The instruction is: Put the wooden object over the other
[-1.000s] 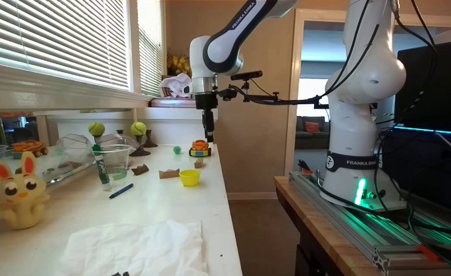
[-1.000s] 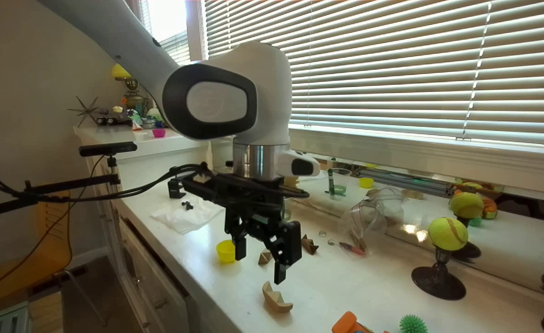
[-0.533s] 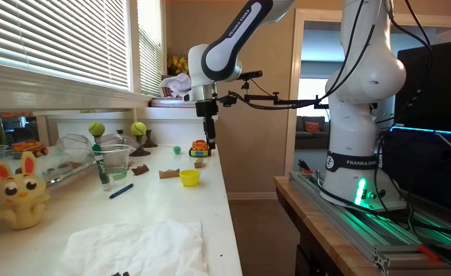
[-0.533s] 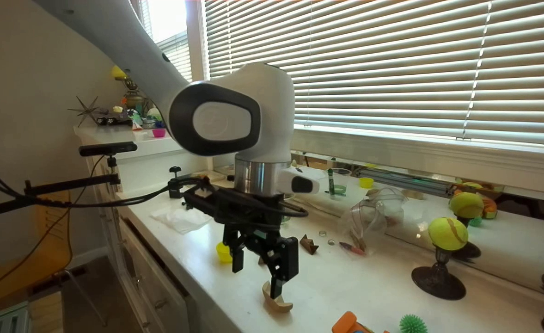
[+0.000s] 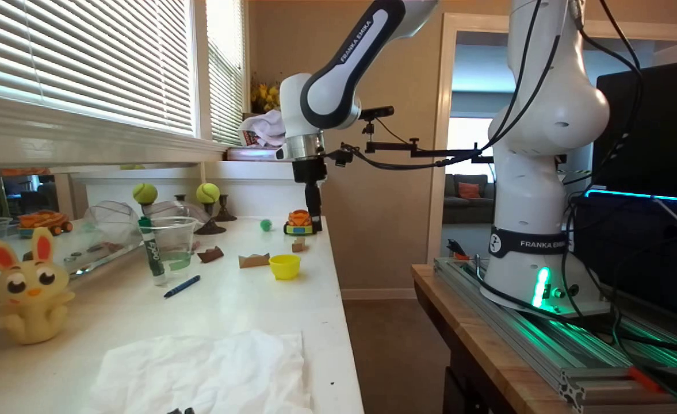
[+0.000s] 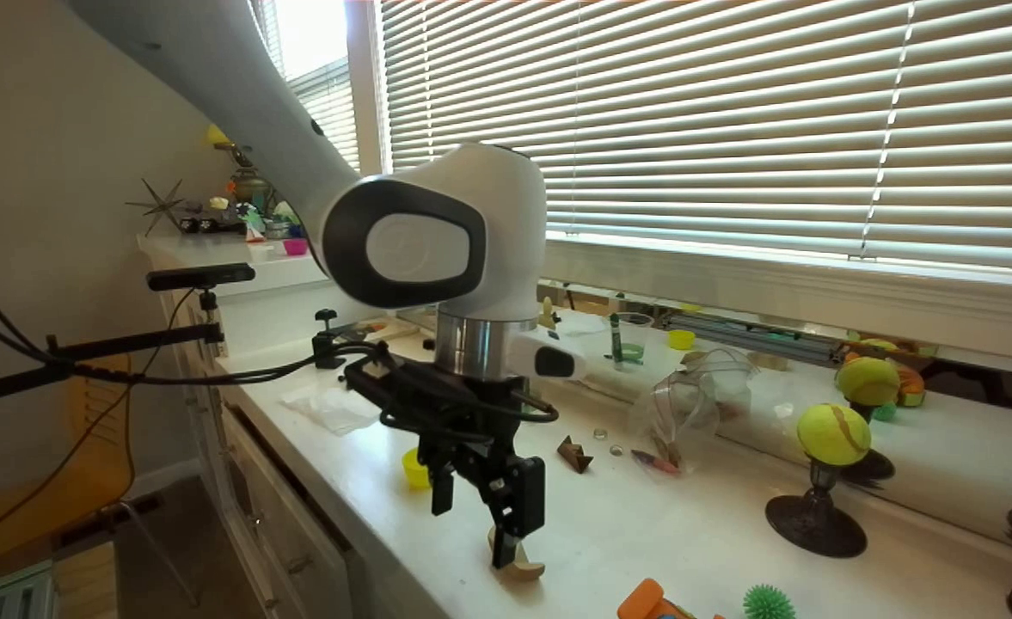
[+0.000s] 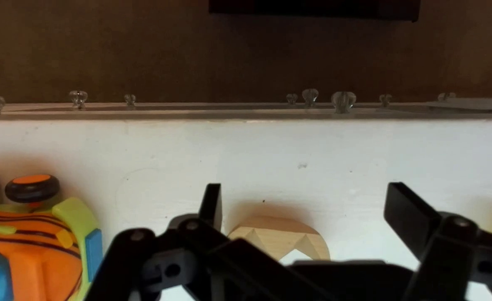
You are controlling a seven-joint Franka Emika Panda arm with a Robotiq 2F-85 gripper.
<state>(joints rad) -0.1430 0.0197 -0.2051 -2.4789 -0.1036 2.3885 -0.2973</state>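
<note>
Hanging lower than before, jaws spread wide, near pale wooden piece (image 7: 277, 235).

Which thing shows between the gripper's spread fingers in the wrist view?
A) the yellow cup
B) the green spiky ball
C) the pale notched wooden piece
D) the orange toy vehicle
C: the wrist view shows the pale notched wooden piece within the opening of the gripper, while the orange toy vehicle lies outside it.
</note>
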